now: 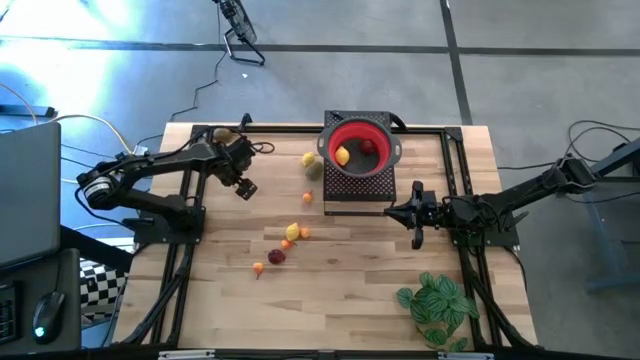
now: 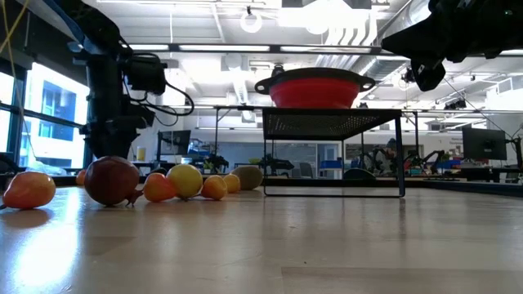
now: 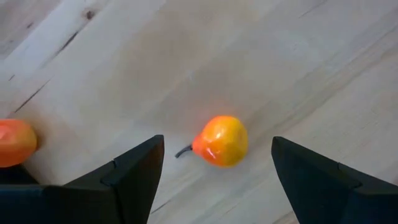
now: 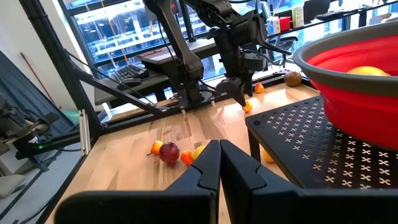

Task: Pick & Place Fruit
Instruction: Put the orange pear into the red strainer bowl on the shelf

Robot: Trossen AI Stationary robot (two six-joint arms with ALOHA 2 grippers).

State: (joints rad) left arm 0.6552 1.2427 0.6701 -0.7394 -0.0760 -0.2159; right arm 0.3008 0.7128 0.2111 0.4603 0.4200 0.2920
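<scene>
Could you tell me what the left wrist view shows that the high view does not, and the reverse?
Only the left wrist view shows the open left gripper straddling, above the table, an orange-yellow fruit with a dark stem. Only the high view shows the red bowl holding two fruits, the green plant and the waiting right gripper. Both show the wooden table.

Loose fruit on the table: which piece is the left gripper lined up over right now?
The small orange fruit with a short dark stem, lying alone between the open left gripper fingers; the other loose pieces sit elsewhere on the table.
</scene>
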